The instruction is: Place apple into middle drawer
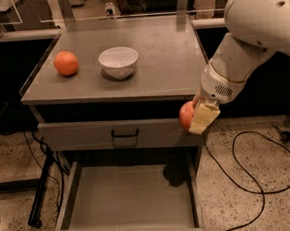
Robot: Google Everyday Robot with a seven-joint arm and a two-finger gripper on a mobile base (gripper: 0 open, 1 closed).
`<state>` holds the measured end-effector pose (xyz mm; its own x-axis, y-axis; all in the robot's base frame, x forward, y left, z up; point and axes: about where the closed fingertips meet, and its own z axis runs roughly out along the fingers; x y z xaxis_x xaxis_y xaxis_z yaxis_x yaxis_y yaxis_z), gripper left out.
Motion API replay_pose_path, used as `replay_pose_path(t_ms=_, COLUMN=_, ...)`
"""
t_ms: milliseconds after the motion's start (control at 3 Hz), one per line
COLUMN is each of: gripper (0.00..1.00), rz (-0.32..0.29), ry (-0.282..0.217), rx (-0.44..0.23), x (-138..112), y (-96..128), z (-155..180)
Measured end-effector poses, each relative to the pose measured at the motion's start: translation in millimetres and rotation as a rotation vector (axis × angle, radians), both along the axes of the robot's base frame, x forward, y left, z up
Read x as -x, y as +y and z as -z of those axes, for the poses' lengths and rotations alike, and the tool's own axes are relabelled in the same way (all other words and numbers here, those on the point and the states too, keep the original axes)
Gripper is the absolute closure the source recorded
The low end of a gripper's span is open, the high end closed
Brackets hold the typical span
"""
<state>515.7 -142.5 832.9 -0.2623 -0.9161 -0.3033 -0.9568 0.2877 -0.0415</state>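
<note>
Gripper (196, 119) pinching the apple (186, 114) hangs just off the cabinet top's (157, 74) front right corner, with the open middle drawer (131, 196) directly below and slightly left.

So the apple (186, 115), round and red, is up in the air, pinched in the gripper (196, 120), which hangs just off the cabinet's front right corner. The middle drawer (126, 196) sits pulled out below it: wide, shallow, grey metal, bare floor, with the apple above its right side.
</note>
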Motion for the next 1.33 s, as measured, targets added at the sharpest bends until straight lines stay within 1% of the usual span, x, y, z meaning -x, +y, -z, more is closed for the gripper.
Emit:
replay_pose_path(t_ms=333, gripper=1.0, rz=0.029, ry=0.046, rx=-0.005, x=11, y=6, z=28)
replay_pose_path(t_ms=667, gripper=1.0, rz=0.029, ry=0.05, rx=-0.003, x=13, y=6, z=30)
replay_pose_path(t_ms=1000, gripper=1.0, rz=0.019, ry=0.041, rx=-0.022, x=19, y=11, z=38)
replay_pose_path(t_ms=1333, gripper=1.0, rz=0.039, ry=0.059, rx=-0.044, x=26, y=16, z=63)
